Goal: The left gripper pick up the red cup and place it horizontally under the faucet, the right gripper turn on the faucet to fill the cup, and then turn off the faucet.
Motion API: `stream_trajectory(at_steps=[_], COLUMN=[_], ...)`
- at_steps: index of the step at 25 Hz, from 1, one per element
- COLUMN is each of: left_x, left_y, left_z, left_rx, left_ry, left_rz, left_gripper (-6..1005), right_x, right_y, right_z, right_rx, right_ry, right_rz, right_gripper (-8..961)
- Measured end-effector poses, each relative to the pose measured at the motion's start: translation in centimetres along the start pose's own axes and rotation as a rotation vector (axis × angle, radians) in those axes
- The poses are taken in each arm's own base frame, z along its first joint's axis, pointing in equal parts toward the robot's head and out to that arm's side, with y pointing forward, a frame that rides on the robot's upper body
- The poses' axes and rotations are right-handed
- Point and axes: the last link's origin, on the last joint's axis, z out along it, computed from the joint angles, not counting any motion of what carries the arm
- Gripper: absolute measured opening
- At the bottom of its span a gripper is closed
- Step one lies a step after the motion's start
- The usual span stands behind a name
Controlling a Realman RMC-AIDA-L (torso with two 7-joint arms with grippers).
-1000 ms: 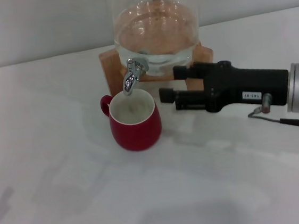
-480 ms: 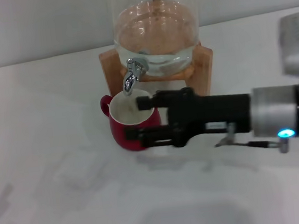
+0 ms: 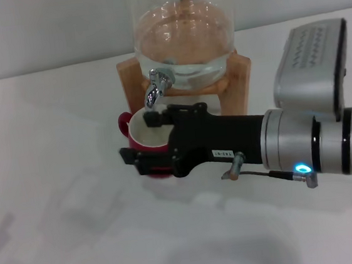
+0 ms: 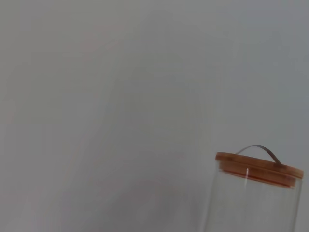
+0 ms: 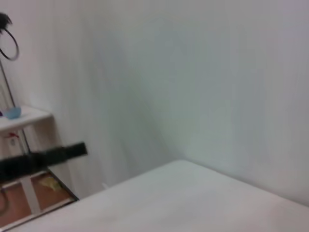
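One red cup (image 3: 139,131) stands on the tabletop (image 3: 63,200) directly under the faucet (image 3: 156,88). Across its front reaches the right hand (image 3: 142,143), fingers apart, one at the rim, one lower. Swinging left, it could knock the cup aside. Left hand unseen.

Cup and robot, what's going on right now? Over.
Right hand low in front of the cup, below the faucet. Cup upright under the spout. Left hand out of sight. Nothing else in the way.
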Motion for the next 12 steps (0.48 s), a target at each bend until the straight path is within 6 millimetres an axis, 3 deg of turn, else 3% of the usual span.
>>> stream_trajectory(at_steps=[7, 12], left_x=[-0.1, 0.1], left_y=[-0.3, -0.4], left_z=[0.0, 0.5], left_rx=[0.021, 0.009], left_ry=[-0.005, -0.001], left_rz=[0.001, 0.006], left_gripper=[879, 879], right_x=[-1.4, -0.9], right_y=[3.0, 2.5], right_z=[-0.4, 1.5], right_rx=[0.022, 0.018], right_ry=[-0.026, -0.001], right_rz=[-0.118, -0.125], right_gripper=[751, 750])
